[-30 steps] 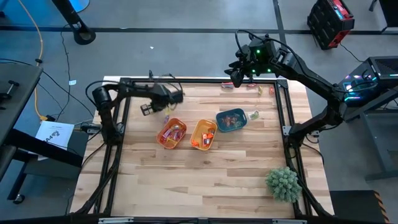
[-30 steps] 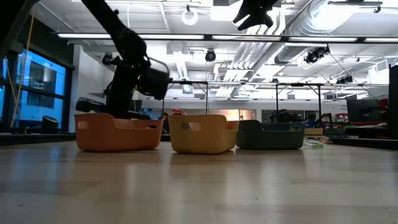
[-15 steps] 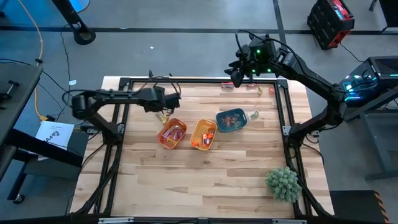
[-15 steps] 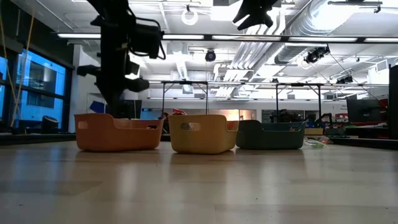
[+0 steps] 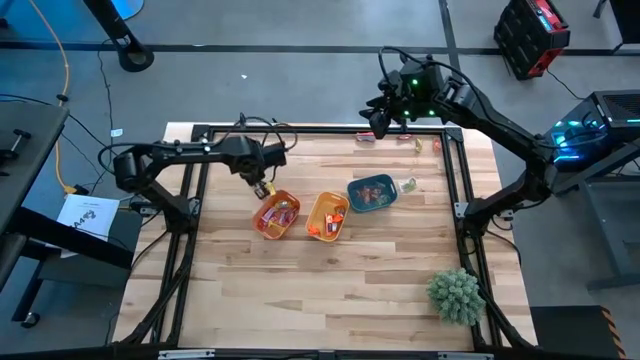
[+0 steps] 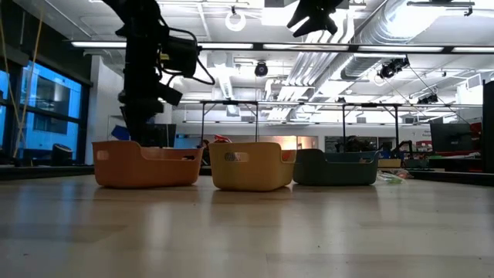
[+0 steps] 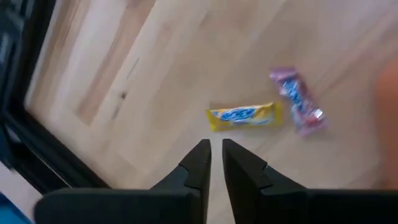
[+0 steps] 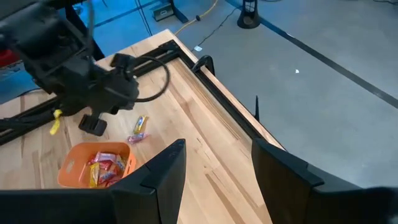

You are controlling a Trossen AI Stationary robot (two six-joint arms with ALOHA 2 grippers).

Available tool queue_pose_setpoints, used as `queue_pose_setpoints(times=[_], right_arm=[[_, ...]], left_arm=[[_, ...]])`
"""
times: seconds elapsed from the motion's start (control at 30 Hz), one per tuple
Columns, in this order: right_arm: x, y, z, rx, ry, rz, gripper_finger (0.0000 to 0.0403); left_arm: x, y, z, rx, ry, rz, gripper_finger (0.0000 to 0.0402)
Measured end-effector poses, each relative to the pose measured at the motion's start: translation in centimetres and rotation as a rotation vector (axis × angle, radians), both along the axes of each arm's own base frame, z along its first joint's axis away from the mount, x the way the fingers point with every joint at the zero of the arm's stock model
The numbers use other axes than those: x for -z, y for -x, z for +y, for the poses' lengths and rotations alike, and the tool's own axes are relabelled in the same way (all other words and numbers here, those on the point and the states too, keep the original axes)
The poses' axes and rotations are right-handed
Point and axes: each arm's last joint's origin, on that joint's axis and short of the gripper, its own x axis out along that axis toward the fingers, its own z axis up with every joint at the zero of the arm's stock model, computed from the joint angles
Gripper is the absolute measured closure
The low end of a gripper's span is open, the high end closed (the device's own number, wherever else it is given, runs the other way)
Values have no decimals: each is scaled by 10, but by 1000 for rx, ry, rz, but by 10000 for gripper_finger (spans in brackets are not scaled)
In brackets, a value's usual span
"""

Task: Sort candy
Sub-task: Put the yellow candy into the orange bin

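Since the earlier frame the left claw [image 5: 262,187] has swung in beside the orange bin [image 5: 277,215], above two candy pieces [image 7: 242,116], fingers barely parted and empty. It should open wider and descend squarely. The right claw [image 5: 381,118] hovers open at the wooden bench [image 5: 330,280]'s far edge; grey floor surrounds it.
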Motion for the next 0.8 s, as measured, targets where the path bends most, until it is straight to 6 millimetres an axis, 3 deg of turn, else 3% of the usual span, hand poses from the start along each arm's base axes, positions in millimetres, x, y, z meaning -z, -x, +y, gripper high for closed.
queue_pose_setpoints(times=[0.37,0.8], right_arm=[[2,-1,-1,18,-30,-6,224],[4,0,0,19,-43,17,224]], left_arm=[[14,9,30,234,163,77,292],[51,-8,28,457,296,164,213]])
